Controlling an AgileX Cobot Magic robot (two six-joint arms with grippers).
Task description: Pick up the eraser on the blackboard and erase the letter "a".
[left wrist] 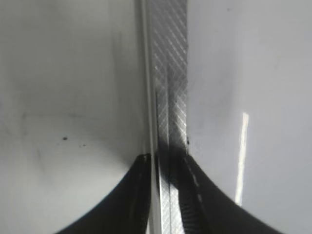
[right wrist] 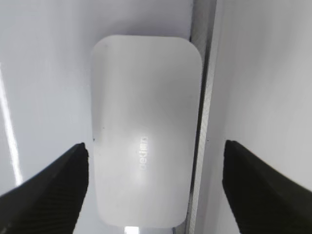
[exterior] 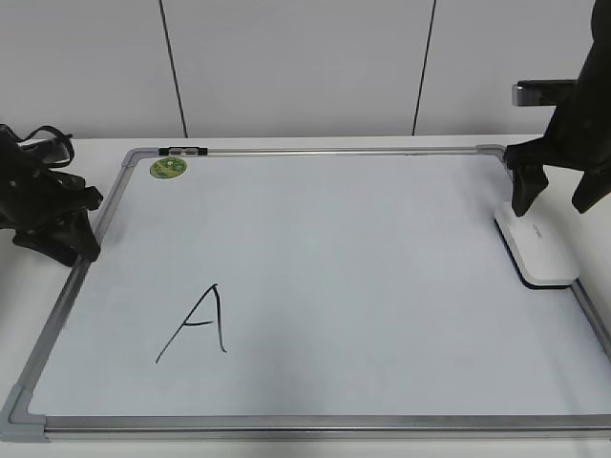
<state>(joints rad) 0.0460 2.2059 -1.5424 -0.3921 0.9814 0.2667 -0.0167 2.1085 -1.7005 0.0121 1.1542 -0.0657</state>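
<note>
The blackboard (exterior: 363,258) is a large white board with a silver frame, lying flat on the table. The white eraser (exterior: 537,250) lies at its right edge, against the frame. In the right wrist view the eraser (right wrist: 146,131) shows small grey lettering. My right gripper (exterior: 554,205) is open above it, its fingers (right wrist: 156,156) either side of the eraser and apart from it. My left gripper (exterior: 84,250) is at the board's left edge, its fingers (left wrist: 165,163) opening around the frame strip (left wrist: 170,73). No small lowercase "a" shows; only a large capital "A" (exterior: 200,324) is drawn.
A green round magnet (exterior: 168,169) sits at the board's far left corner. A small dark clip (exterior: 183,151) is on the top frame. White table surrounds the board, with a white panelled wall behind.
</note>
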